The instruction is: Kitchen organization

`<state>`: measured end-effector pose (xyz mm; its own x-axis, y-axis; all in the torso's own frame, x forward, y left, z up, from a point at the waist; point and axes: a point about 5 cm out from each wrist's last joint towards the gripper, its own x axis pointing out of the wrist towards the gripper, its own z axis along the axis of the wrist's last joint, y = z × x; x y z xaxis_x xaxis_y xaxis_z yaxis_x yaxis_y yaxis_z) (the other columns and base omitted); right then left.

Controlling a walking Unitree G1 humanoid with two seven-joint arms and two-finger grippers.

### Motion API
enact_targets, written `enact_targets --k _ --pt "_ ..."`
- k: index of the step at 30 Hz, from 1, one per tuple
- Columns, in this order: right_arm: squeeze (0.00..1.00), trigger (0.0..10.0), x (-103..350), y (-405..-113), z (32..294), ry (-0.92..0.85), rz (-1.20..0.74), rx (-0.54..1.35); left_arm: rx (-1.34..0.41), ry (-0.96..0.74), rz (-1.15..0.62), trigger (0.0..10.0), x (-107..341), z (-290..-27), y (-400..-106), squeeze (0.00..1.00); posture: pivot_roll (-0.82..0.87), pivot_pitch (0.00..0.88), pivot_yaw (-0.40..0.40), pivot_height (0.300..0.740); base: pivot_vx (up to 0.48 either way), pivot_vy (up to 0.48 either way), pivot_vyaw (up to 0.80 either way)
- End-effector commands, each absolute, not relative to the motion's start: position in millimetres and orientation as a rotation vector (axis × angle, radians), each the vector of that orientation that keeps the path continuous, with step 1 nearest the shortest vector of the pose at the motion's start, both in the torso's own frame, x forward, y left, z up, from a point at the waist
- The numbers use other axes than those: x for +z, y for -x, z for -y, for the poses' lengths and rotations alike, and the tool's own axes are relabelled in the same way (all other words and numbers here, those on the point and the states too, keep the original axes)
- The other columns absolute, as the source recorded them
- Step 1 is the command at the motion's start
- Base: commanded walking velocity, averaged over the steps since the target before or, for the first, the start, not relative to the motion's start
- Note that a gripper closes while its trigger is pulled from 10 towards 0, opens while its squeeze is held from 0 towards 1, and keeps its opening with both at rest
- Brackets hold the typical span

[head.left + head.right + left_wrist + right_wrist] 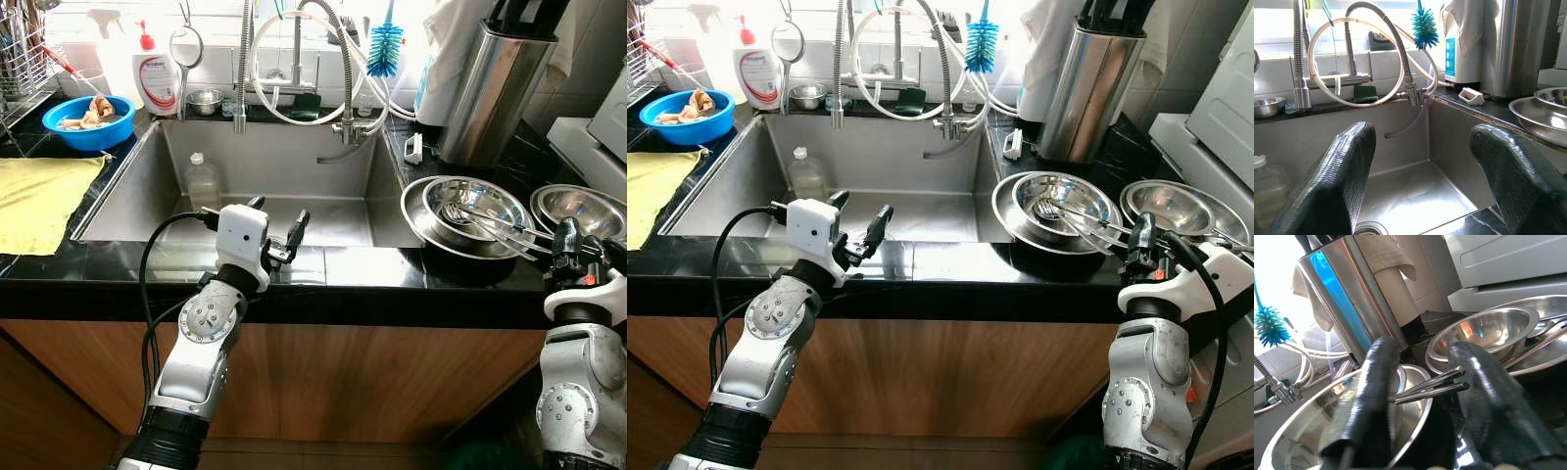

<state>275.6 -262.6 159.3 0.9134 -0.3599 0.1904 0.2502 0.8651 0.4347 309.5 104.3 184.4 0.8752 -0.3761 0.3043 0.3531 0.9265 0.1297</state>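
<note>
**Two grippers poised, cutlery handles in the right one's sights**

Two arms are working the sink front right now. The right gripper (1422, 396) is hovering at the near rim of the stacked steel bowls (468, 211), fingers spread, and the metal utensil handles (1432, 386) are poking straight into the gap between them. No pinch yet, as far as I can see; the handles are lying between the fingers, not clamped.

From the head view, those bowls are sitting on the black table (372, 266) at about ten o'clock from the right gripper, close by, with a second steel bowl (578, 208) just beyond at twelve o'clock.

To do this well, I'd say it is needing a level, slow advance so both handles are going deeper between the fingers before closing. They're thin, shiny and loose, so a shallow pinch is risking a slip or a clatter against the bowl.

Meanwhile the left gripper (279, 227) is hanging over the sink (284, 157) edge, fingers spread wide, holding nothing, a plastic bottle (201, 181) down at eleven o'clock.
</note>
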Motion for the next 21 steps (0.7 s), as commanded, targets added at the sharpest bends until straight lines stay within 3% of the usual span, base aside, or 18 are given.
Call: enact_targets --k 1,2,8,10,11,20,21 --pt "0.0 2.0 163.1 -276.7 265.4 -0.412 0.289 -0.33 -0.391 -0.092 0.348 10.0 188.4 -101.6 -308.3 0.0 0.05 0.0 -0.056 0.74 0.0 0.0 0.0" --pt "0.0 1.1 163.4 -276.9 264.9 -0.412 0.291 -0.33 -0.392 -0.092 0.349 10.0 188.5 -101.4 -308.2 0.0 0.05 0.0 -0.056 0.74 0.0 0.0 0.0" --pt "0.0 0.9 164.9 -277.8 263.0 -0.412 0.297 -0.326 -0.396 -0.094 0.349 10.0 188.8 -101.0 -307.8 0.0 0.05 0.0 -0.056 0.74 0.0 0.0 0.0" --pt "0.0 0.6 165.1 -277.8 262.5 -0.416 0.3 -0.327 -0.396 -0.095 0.348 10.0 188.6 -101.0 -307.7 0.0 0.05 0.0 -0.056 0.74 0.0 0.0 0.0" --pt "0.0 0.0 165.3 -277.9 261.6 -0.413 0.3 -0.325 -0.397 -0.095 0.348 10.0 188.6 -101.0 -307.4 0.0 0.05 0.0 -0.056 0.74 0.0 0.0 0.0" --pt "0.0 0.0 168.2 -281.0 259.4 -0.408 0.308 -0.315 -0.398 -0.101 0.351 10.0 189.9 -101.1 -308.2 0.0 0.06 0.0 -0.054 0.74 0.0 0.0 0.0" --pt "0.0 0.9 171.0 -282.5 257.8 -0.408 0.318 -0.305 -0.398 -0.103 0.353 10.0 190.5 -101.1 -308.6 0.0 0.06 0.0 -0.054 0.74 0.0 0.0 0.0"
